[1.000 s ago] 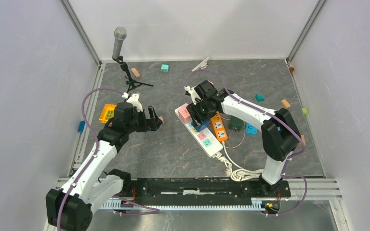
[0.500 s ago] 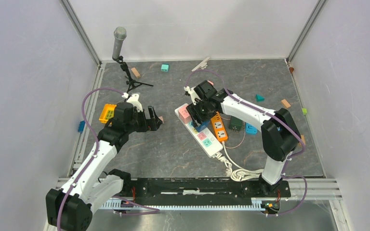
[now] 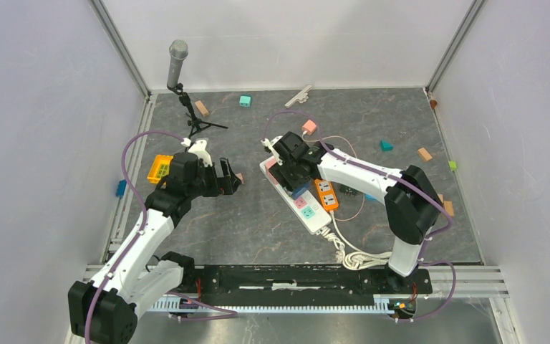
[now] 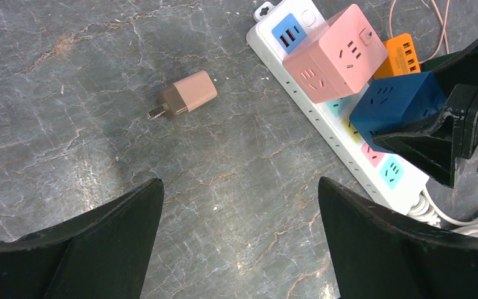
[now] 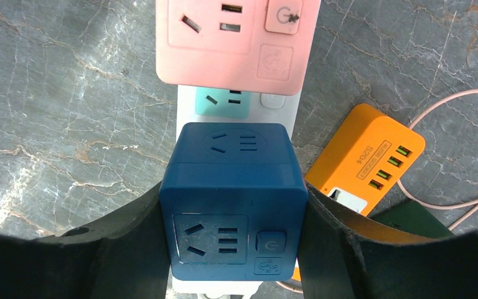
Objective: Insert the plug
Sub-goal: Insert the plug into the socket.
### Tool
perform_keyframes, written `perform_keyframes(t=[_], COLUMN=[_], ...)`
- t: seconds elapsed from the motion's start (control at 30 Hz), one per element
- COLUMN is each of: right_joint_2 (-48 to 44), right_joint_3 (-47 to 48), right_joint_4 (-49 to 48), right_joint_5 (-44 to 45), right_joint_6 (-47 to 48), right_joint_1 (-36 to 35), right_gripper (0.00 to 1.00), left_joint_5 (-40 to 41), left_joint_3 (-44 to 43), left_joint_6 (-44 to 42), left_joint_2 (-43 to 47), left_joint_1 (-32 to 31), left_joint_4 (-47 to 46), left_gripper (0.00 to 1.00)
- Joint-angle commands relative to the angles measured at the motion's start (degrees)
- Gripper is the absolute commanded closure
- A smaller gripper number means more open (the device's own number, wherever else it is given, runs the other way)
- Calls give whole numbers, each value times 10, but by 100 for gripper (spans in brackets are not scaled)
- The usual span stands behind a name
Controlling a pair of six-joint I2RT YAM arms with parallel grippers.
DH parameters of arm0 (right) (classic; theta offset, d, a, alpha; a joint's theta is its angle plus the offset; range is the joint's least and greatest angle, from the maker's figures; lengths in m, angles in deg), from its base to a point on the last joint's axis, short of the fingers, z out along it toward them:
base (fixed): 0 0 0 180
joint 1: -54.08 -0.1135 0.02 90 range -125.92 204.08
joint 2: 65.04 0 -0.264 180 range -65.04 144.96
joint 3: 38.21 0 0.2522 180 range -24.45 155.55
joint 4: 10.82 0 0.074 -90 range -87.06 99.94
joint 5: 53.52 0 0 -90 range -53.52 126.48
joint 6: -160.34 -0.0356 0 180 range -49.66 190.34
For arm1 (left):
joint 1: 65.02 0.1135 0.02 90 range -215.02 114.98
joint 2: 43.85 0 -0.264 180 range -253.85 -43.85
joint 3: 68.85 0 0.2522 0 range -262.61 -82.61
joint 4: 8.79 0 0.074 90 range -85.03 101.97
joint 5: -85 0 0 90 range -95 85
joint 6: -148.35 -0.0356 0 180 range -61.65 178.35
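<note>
My right gripper (image 5: 233,212) is shut on the blue cube plug (image 5: 233,193), one finger (image 5: 131,237) on each flank. It holds the cube over the white power strip (image 5: 274,99), just in front of a pink cube (image 5: 236,37) that sits on the strip. Whether the blue cube's prongs are in a socket is hidden. From above, the blue cube (image 3: 300,190) shows under the right gripper (image 3: 290,173) on the strip (image 3: 314,213). My left gripper (image 4: 239,205) hangs open over bare table, near a small pink-brown charger (image 4: 187,96) that lies on its side.
An orange USB hub (image 5: 364,159) lies against the strip's right side, with a dark green adapter to the right of it. The strip's white cable (image 3: 362,258) coils near the right base. A microphone on a stand (image 3: 177,61), an orange box (image 3: 160,168) and scattered small blocks surround the area.
The right wrist has swung left over the strip with the blue cube still in its grip, uncovering a pink block behind it. The left arm has not moved.
</note>
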Motion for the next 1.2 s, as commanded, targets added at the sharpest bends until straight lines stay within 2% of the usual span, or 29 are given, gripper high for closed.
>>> perform_keyframes(t=[0.0,0.77,1.17], right_joint_2=[-17,-36,-28], right_joint_3=[-10,18,19], right_joint_4=[4,17,-24], right_joint_5=[40,89,68], right_joint_6=[-18,-20,-17], right_joint_1=[-11,-46,-47], right_gripper=[100,100,100], left_joint_5=[5,5,7], left_joint_3=[-14,-14,-14], left_joint_6=[-26,-25,-26], left_joint_2=[7,12,14], left_joint_1=[1,1,2], left_joint_4=[-11,-11,-11], left_gripper=[0,0,0])
